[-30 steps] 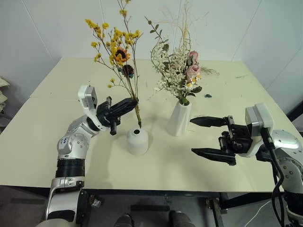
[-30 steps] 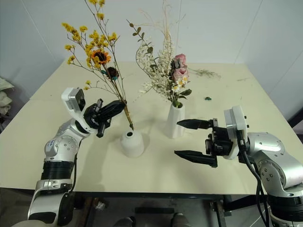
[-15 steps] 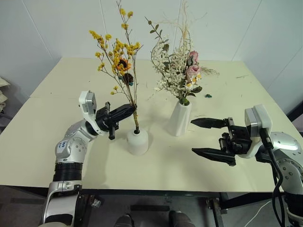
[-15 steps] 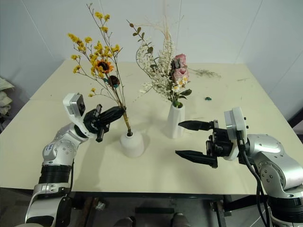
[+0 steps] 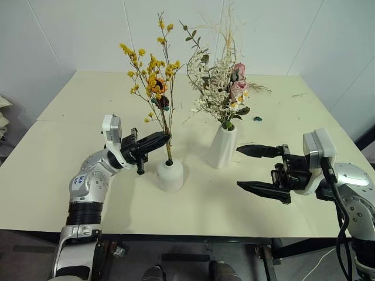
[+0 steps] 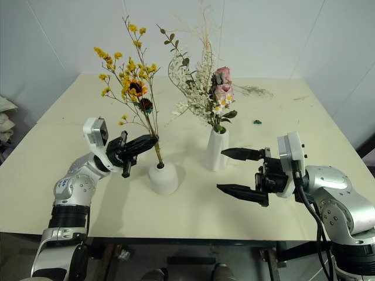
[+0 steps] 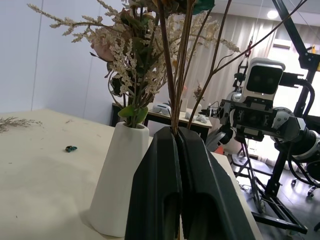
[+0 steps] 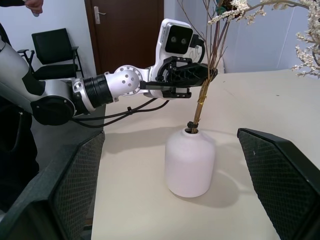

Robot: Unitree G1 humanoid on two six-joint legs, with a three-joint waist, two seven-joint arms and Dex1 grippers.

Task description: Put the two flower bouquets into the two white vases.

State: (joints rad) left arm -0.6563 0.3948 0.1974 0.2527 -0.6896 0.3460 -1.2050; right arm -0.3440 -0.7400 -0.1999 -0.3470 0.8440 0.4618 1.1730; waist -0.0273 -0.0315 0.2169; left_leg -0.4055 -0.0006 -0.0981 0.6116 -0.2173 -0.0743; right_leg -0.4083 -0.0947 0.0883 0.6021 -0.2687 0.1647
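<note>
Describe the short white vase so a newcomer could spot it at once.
On the cream table, near its front middle, stands the squat rounded white vase, beside the tall tapered white vase of pink roses. Thin yellow-blossomed stems rise from its small top hole, pinched by the left gripper.

No text, label, brand, number or sign can be read in any view. A small blue mark sits on the silver upper segment of the left arm [image 5: 79,180], well behind the gripper, but it is too small to make out.
</note>
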